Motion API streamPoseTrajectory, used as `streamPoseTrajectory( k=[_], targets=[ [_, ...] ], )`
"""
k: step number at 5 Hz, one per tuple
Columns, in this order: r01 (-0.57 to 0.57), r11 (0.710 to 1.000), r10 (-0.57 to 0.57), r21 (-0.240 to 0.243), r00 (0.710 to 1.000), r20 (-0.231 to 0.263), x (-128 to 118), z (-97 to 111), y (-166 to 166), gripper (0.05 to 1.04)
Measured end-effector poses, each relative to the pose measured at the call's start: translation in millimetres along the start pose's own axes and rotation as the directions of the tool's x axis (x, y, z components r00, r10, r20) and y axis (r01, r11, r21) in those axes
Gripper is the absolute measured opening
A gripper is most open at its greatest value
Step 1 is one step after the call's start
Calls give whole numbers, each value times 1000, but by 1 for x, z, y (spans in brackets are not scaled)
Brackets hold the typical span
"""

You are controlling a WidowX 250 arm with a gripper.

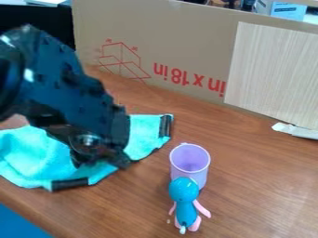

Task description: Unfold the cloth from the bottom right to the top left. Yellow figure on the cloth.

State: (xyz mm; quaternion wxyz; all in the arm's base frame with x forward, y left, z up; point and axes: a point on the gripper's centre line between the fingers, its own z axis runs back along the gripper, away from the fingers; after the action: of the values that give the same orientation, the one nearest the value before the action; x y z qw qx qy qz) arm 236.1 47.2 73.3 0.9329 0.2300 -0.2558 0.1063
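In the camera view, the black two-finger gripper (102, 160) hangs at the right part of the rumpled turquoise cloth (36, 155), presumably there to work its lower-right edge toward the top left. How wide it is, and whether it grips any fabric, cannot be told. The lilac cup (190, 160) and blue-and-pink figure (184, 202) sit off the cloth, to its right, so neither should weigh down the unfolding.

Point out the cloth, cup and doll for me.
Cloth (32, 157): camera view, on its wide part at the left edge.
Cup (189, 159): camera view, on the inner wall, seen through the open top.
Doll (184, 189): camera view, on its round blue head.
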Motion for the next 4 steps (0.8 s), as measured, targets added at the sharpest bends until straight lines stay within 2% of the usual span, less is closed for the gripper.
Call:
streamPoseTrajectory(
  k=[1,2,3,4],
  targets=[
    [-9,1000,9,-21,1000,6,1,11,3,50],
    [-7,999,6,-53,1000,-12,1,23,6,50],
    [-25,998,20,-50,995,-99,12,30,22,50],
    [-77,997,71,-32,984,-164,31,35,44,50]
  ],
)
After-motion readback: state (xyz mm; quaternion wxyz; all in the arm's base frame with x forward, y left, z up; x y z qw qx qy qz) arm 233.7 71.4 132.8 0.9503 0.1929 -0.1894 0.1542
